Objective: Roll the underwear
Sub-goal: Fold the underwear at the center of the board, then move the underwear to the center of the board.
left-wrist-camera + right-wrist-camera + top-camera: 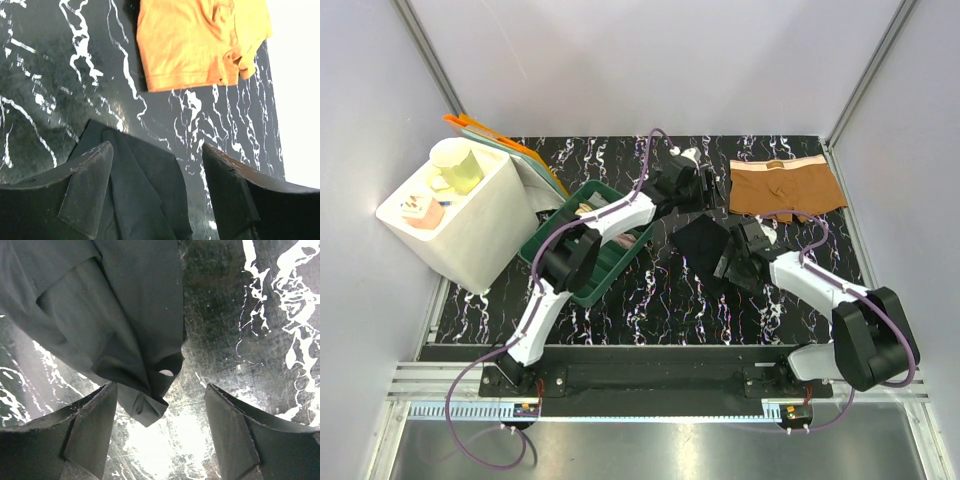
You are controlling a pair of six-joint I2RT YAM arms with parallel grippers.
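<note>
- My left gripper [157,147]: fingers apart, clamping nothing.
- Directly below it, running under its left finger and into the gap: the black underwear [145,185], lying folded on the black marbled table [45,100].
- Ahead of the left gripper, apart from the black pair: the brown underwear [195,45], spread flat on the table.
- My right gripper [161,387]: fingers apart, clamping nothing.
- Just ahead of it, toward its left finger: a bunched corner of the black underwear [115,310], hanging close to the fingertip. I cannot tell whether fabric and finger touch.
- Ahead of its right finger: bare table [230,315].
- From above: both grippers sit at the black underwear [700,240], the left gripper [703,188] on the far side and the right gripper [735,252] on the near side. The brown underwear [785,188] lies beyond the right gripper.
</note>
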